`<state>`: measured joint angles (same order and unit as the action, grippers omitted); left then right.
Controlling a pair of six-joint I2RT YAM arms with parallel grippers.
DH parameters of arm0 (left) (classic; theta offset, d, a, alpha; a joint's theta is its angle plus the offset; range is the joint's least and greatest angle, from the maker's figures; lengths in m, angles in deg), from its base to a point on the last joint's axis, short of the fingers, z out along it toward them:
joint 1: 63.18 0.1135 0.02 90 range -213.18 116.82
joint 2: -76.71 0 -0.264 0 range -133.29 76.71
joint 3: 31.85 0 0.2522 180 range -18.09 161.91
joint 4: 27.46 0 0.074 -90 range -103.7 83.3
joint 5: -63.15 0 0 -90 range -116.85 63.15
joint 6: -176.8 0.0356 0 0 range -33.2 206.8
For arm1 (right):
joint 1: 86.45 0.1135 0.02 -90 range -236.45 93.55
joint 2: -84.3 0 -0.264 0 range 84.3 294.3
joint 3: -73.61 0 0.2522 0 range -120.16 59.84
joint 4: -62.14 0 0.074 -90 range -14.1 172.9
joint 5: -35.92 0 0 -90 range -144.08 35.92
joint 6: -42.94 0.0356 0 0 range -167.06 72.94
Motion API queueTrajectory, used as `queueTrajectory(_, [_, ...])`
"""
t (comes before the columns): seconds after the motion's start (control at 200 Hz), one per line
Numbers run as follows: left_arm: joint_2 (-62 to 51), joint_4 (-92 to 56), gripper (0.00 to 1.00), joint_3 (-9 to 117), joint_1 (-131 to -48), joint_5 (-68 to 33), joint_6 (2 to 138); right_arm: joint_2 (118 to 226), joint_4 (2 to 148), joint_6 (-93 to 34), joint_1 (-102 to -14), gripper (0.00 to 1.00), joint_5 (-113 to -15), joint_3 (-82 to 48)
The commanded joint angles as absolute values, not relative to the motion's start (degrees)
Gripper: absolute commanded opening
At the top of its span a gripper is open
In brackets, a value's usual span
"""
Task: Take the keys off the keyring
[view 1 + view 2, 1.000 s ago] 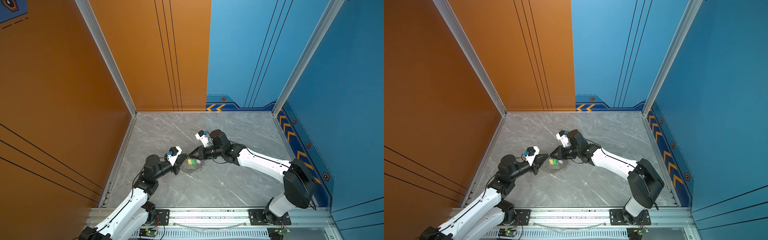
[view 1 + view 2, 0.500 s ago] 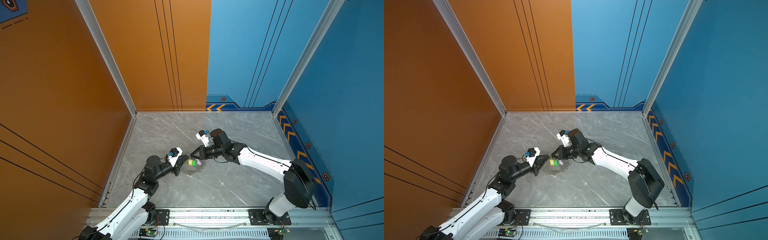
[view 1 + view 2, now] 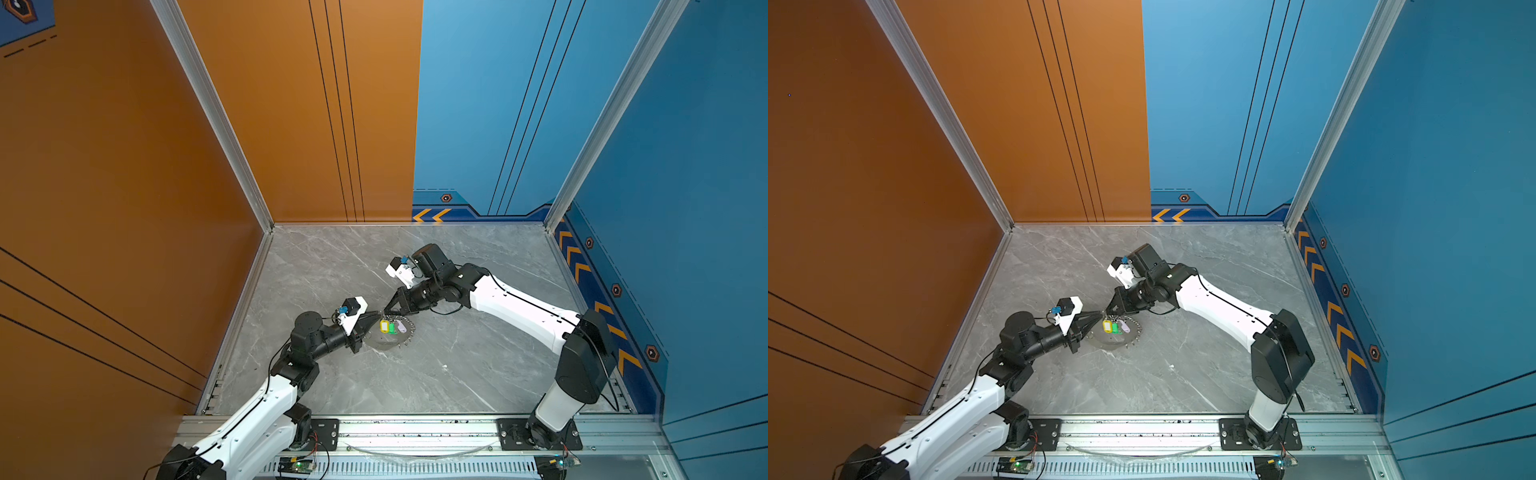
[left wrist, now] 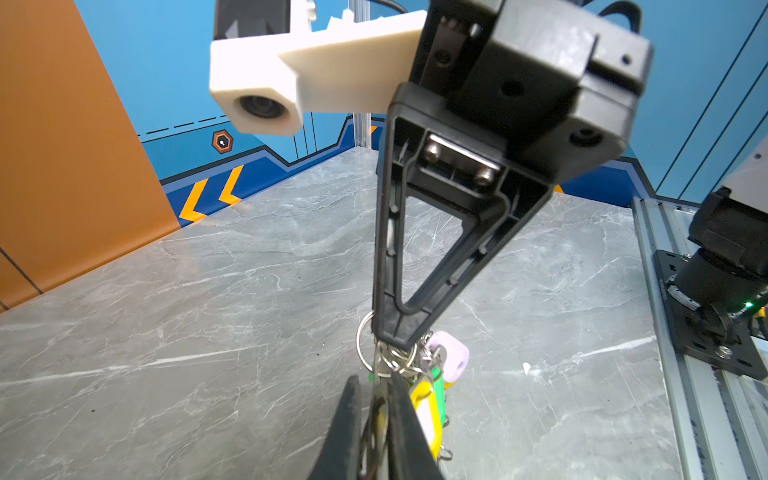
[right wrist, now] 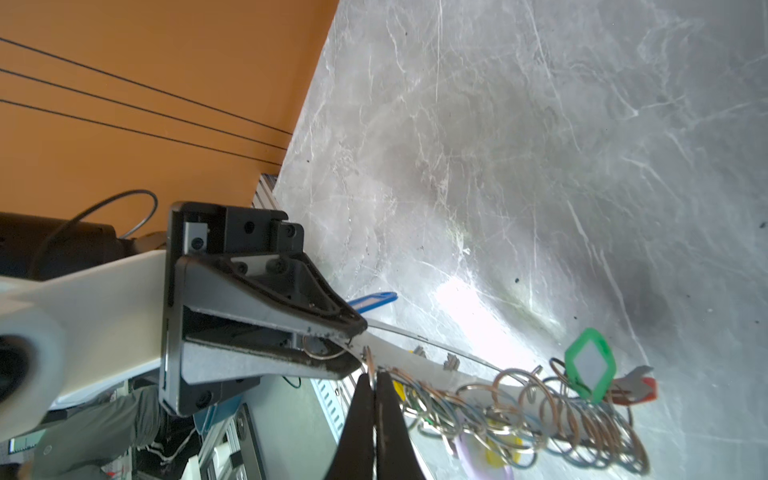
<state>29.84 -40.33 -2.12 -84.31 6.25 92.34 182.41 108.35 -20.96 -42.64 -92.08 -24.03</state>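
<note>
Keyring (image 5: 415, 361) held at its edge.
Left gripper (image 5: 355, 345) clamps its rim; right gripper (image 5: 376, 378) pinches a split ring (image 5: 369, 359) (keys (image 3: 390, 326) bunched alongside).

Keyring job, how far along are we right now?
Done: nothing that shows; in both top views no key lies apart on the table, and the keys hang bunched at the keyring. In hand: the left gripper clamps the keyring's edge while the right gripper is pinched shut on a small split ring beside it. Left: work that ring off the hoop, then likely every other key.
</note>
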Motion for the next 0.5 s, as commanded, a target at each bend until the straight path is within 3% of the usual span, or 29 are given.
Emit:
queueTrajectory(0.0, [29.48, -41.23, 0.01, -3.10, -83.89, 4.87, 91.99, 182.80, 120.96, -26.46, -44.71, 0.00, -90.97, -27.96])
queueTrajectory(0.105, [28.82, -41.21, 0.06, -3.30, -83.90, 5.14, 92.19, 183.49, 125.92, -28.38, -44.79, 0.00, -90.17, -31.05])
queueTrajectory(0.195, [28.37, -41.30, 0.19, -3.40, -83.99, 5.11, 92.34, 183.87, 129.47, -30.21, -44.79, 0.00, -89.77, -33.14])
queueTrajectory(0.31, [28.21, -41.48, 0.26, -3.66, -84.01, 4.88, 92.43, 184.96, 134.33, -32.83, -44.62, 0.00, -89.15, -35.98])
queueTrajectory(0.496, [28.20, -41.48, 0.27, -3.67, -84.00, 4.83, 92.63, 187.76, 141.75, -37.21, -43.18, 0.00, -87.87, -40.68])
